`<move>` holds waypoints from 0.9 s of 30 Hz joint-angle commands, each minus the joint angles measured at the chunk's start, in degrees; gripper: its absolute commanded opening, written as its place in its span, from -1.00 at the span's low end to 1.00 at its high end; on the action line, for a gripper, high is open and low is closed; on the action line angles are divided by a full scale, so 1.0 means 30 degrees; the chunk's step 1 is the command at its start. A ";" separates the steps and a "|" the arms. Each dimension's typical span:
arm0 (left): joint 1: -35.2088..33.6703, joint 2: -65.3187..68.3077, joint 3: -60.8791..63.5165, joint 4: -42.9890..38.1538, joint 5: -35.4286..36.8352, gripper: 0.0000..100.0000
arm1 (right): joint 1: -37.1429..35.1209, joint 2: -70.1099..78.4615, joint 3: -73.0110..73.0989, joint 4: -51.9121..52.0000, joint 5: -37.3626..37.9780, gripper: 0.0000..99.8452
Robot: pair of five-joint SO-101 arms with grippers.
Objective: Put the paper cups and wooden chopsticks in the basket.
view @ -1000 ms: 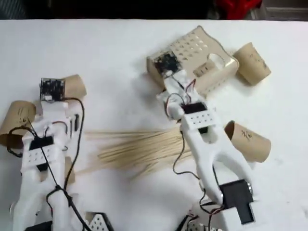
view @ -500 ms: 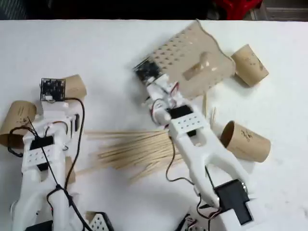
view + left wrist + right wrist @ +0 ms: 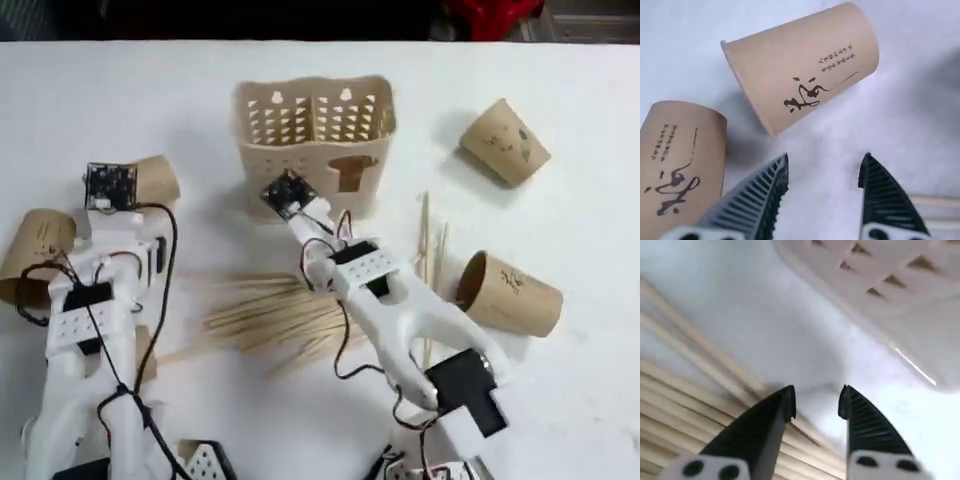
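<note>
Paper cup (image 3: pixel 160 180): partly hidden behind the left arm (image 3: pixel 95 290).
Second cup (image 3: pixel 675 150): cut off by the left wrist view's edge.
Chopsticks (image 3: pixel 250 315): pile runs beneath the right arm (image 3: pixel 395 315).
Basket (image 3: pixel 880 280): blurred, cropped in the right wrist view.

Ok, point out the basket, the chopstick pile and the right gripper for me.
basket (image 3: pixel 290 170): high view, plain wall below the holes.
chopstick pile (image 3: pixel 255 318): high view, middle of the bundle.
right gripper (image 3: pixel 816 400): right wrist view, midway between its fingertips.
</note>
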 commanded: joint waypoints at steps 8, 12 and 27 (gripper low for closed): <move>0.0337 -0.0571 -0.0088 -0.0410 -0.0147 -0.49 | 0.0044 -0.4440 -0.0117 0.2769 0.0147 -0.70; 0.0366 -0.0571 -0.0088 -0.0410 -0.0147 -0.49 | 0.0073 -0.8718 -0.0264 0.6315 0.0176 -0.70; 0.0366 -0.0542 -0.0088 -0.0381 -0.0147 -0.49 | 1.0916 -1.5048 -0.7326 1.7245 0.6095 -0.69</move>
